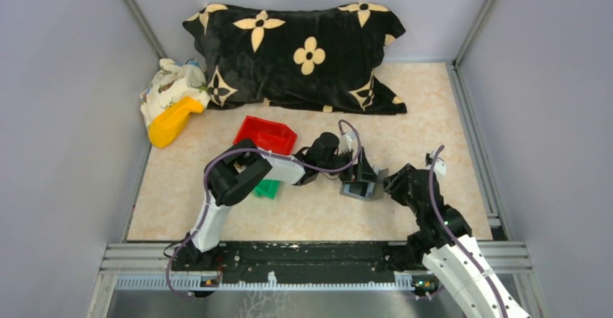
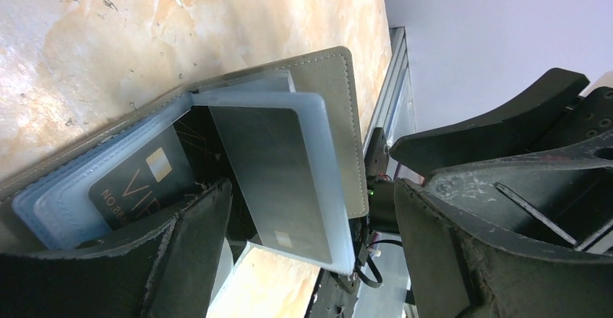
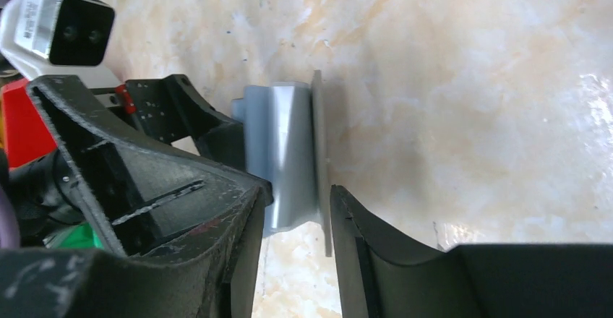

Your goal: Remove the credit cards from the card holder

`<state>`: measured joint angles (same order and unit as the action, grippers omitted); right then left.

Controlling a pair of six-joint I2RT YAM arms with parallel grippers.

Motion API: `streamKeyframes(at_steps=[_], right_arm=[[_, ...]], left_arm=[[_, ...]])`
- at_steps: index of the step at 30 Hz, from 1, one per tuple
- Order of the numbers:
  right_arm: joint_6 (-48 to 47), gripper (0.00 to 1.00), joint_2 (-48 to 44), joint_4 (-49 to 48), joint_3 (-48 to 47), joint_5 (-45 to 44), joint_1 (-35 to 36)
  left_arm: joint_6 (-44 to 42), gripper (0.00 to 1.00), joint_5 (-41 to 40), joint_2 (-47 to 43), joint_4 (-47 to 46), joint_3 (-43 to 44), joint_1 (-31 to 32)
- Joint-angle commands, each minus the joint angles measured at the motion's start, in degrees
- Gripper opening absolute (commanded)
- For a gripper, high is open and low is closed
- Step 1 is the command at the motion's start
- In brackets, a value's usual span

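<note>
Top external view: the open card holder (image 1: 361, 188) stands on the marble-patterned table (image 1: 448, 115) right of centre, well clear of every edge, with bare table to its right and behind it. A red bin (image 1: 266, 134) sits near its left. The left tool (image 2: 312, 199) is spread around the clear sleeves, where a black card (image 2: 137, 188) reads "VIP" and a line beginning "NO:80". The right tool (image 3: 300, 188) is part open at the card holder's cover edge.
</note>
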<state>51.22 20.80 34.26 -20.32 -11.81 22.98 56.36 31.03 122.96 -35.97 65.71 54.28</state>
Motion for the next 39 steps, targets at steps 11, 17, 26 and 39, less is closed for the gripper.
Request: streamKeyframes(at_steps=[11, 17, 26, 39], right_arm=[[-0.14, 0.29, 7.06, -5.85, 3.12, 1.52, -0.09], [0.30, 0.12, 9.15, -9.27, 5.51, 2.40, -0.13], [-0.08, 0.00, 10.98, -15.61, 8.89, 3.82, -0.17], [-4.22, 0.00, 25.61, -34.62, 9.81, 11.24, -0.13]], left_arm=[[-0.07, 0.88, 0.51, 0.07, -1.83, -0.26, 0.04], [-0.15, 0.88, 0.59, -0.79, -1.65, -0.58, 0.06], [-0.82, 0.88, 0.44, -4.11, -1.03, -1.49, 0.04], [-2.48, 0.88, -0.60, -6.16, 1.98, -1.65, -0.09]])
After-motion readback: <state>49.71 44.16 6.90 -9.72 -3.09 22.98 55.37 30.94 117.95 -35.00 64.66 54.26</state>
